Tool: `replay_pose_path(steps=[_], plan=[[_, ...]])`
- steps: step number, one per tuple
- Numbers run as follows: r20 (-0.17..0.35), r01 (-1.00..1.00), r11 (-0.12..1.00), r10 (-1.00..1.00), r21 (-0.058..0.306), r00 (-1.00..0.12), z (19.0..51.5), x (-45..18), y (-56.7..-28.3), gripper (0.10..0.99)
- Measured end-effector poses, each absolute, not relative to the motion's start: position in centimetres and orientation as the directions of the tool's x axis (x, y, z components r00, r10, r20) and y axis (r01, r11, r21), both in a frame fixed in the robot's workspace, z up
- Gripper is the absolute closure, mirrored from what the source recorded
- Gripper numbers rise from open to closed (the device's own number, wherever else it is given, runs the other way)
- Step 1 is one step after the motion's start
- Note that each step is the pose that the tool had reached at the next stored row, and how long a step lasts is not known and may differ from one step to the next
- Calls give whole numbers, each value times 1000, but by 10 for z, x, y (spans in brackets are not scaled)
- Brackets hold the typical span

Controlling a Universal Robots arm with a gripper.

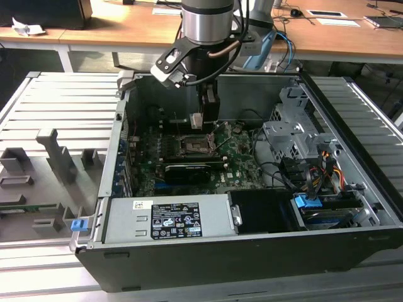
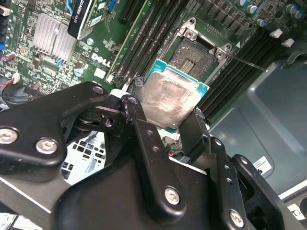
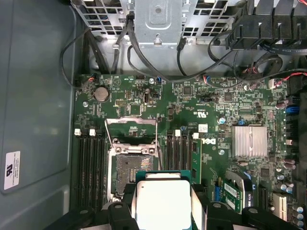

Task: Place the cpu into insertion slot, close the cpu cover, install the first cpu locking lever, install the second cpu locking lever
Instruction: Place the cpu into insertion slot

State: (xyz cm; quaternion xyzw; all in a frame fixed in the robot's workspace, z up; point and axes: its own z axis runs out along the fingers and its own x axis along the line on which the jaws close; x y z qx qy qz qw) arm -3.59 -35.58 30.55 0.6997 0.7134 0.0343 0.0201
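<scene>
Zero of the four steps look finished to me: jaws clamped on the cpu (image 2: 168,100) by its edges, hanging just above the open insertion slot (image 2: 194,55), not seated yet, so seating, closing and both latching steps are left.

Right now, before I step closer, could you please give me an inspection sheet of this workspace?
Surface: slatted metal table carrying an open computer case.
Job's things: cpu held above the motherboard, near the insertion slot and not seated; the slot is uncovered with no chip in it.
Clutter: grey fixture blocks on the table at the exterior view's left.
Grippers: end effector shut on the cpu's edges.
Cables: loose cables by the drive cage, apart from the slot.
Surroundings: wooden desks behind the table.
</scene>
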Motion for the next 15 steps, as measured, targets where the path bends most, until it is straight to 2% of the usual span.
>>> replay_pose_path(steps=[15], plan=[[19,997,17,1000,77,-19,294,-36,-356,545]])
